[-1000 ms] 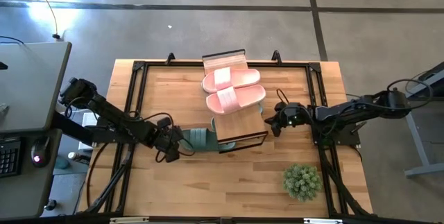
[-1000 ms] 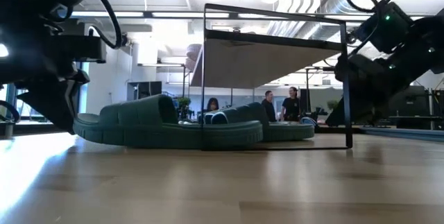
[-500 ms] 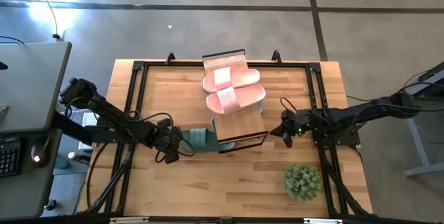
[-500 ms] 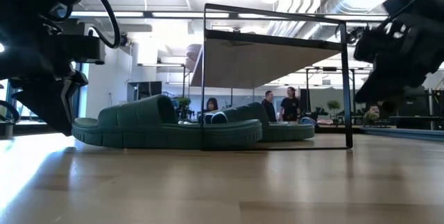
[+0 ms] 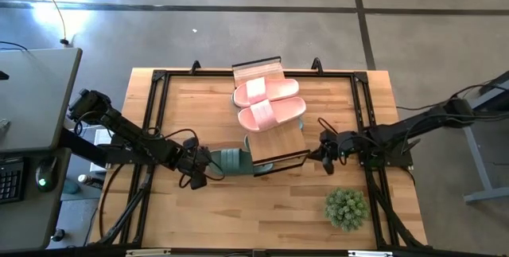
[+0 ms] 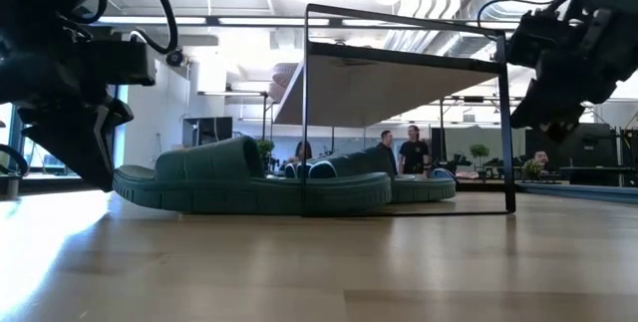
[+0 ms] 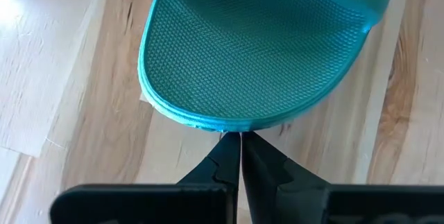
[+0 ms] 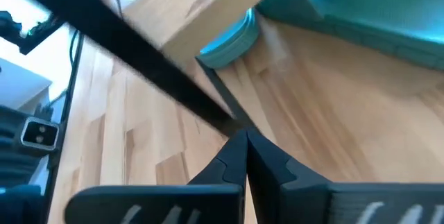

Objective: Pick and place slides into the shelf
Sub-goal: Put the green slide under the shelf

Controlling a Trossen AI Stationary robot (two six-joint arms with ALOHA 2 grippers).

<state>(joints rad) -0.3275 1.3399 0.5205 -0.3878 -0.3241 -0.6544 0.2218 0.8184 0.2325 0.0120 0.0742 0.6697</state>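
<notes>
I see my left gripper (image 7: 239, 144) with its fingers closed on nothing, tips touching the toe rim of a green slide (image 7: 257, 50) lying at 12 o'clock from them. That slide rests on the surface (image 5: 199, 217), heel end under the shelf (image 5: 274, 142). My right gripper (image 8: 244, 144) has its fingers pressed together too, empty, tips at the shelf's black frame corner. Two pink slides (image 5: 266, 102) lie on the shelf's top plank.
</notes>
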